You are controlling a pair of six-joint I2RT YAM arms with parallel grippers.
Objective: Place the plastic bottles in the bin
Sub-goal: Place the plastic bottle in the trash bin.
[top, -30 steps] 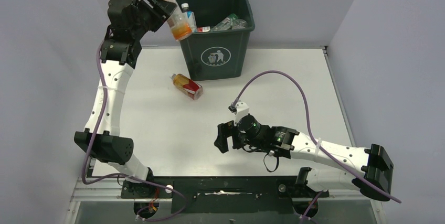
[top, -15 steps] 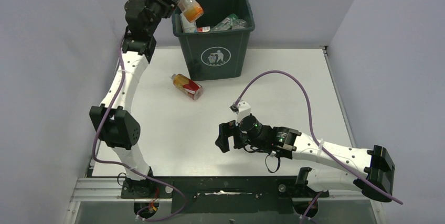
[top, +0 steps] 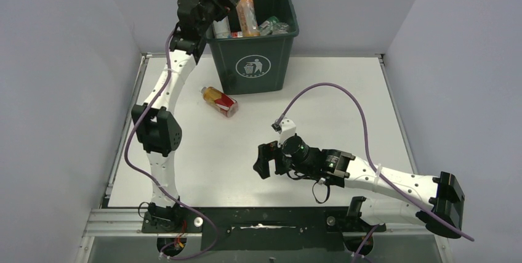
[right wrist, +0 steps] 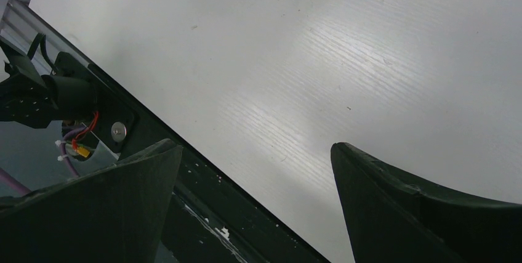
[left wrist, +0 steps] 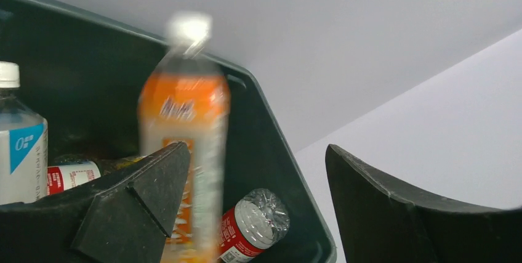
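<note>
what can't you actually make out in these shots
- Orange-labelled clear plastic bottle: motion-blurred in the left wrist view, label unreadable, lower part behind the left jaw.
- Dark green plastic bin: floor and bottle count hidden by its walls and the piled bottles, top view.
- Red-labelled clear bottle lying on the white table: print too small to read, top view.
- Right wrist view: shows tabletop, front rail and an arm base with cables; bin and bottles lie outside its edges.

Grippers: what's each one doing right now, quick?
Left gripper: open, holding nothing; orange bottle loose over the bin.
Right gripper: open, empty.
</note>
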